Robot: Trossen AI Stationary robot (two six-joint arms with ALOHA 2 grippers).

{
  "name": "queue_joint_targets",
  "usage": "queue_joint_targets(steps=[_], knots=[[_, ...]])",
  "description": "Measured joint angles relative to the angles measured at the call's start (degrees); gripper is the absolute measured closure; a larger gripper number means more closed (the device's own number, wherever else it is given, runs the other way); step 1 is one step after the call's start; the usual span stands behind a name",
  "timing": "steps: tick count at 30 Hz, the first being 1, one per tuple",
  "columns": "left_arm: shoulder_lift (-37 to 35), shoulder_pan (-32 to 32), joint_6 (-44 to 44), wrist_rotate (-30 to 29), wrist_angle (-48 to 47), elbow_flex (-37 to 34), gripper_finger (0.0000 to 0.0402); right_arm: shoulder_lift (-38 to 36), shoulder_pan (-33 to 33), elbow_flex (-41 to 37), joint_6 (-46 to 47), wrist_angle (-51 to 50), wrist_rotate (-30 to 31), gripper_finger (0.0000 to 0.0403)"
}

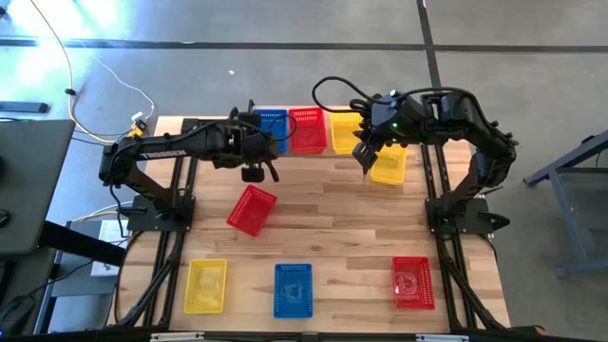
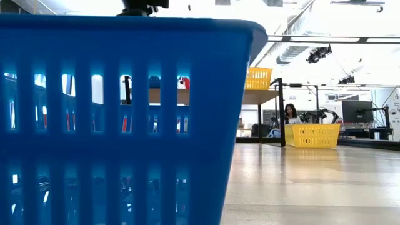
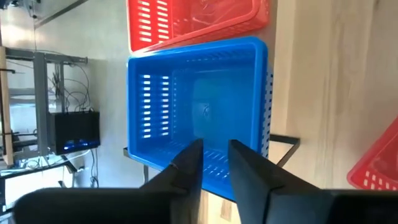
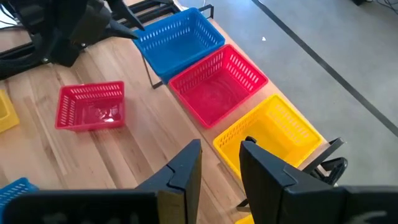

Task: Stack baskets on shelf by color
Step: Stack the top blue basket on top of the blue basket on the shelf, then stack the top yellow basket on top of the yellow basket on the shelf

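Observation:
A blue basket (image 1: pixel 273 123), a red basket (image 1: pixel 306 129) and a yellow basket (image 1: pixel 342 131) stand side by side on the shelf (image 2: pixel 259 95) at the table's far edge. My left gripper (image 1: pixel 271 142) is open, its fingertips (image 3: pixel 189 163) over the blue basket's left wall. My right gripper (image 1: pixel 364 157) is open and empty, above the shelf's yellow basket (image 4: pixel 273 134). Another yellow basket (image 1: pixel 388 166) rests on the table beside it. A red basket (image 1: pixel 252 209) lies askew mid-table. My left gripper's fingers stand level at the blue basket's left wall, coming from the table's near left side. Whether they touch it cannot be told. The basket stands upright on the shelf.
A yellow basket (image 1: pixel 206 285), a blue basket (image 1: pixel 293 290) and a red basket (image 1: pixel 412 282) sit in a row along the near edge. The blue one fills much of the low view (image 2: pixel 125 119). A person (image 2: pixel 290 112) sits far behind the table.

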Motion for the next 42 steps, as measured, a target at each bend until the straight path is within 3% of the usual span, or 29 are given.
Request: queue_joint_targets(steps=[9, 14, 20, 28, 42], knots=[[-0.79, -0.5, -3.32, 2.28, -0.58, 0.0, 0.0281, 0.0, 0.02, -0.71, 1.91, -1.98, -5.45, 0.0306], [-3.39, -0.87, -7.07, 7.19, -0.68, 0.0, 0.028, -0.02, 0.04, -3.51, 4.14, -1.9, -6.94, 0.0306], [-8.41, -0.96, -9.08, 7.72, -0.7, 0.0, 0.0288, 0.0, 0.04, -9.85, 3.99, -1.95, -7.76, 0.0306], [-13.75, -0.43, -11.61, 7.4, -0.66, 0.0, 0.0289, -2.36, 0.02, -20.64, 4.7, -1.88, -10.11, 0.0306], [-15.39, 0.37, -11.72, 7.29, -0.55, 0.01, 0.0289, -18.59, -0.01, -47.65, 10.8, 1.45, -13.01, 0.0306]])
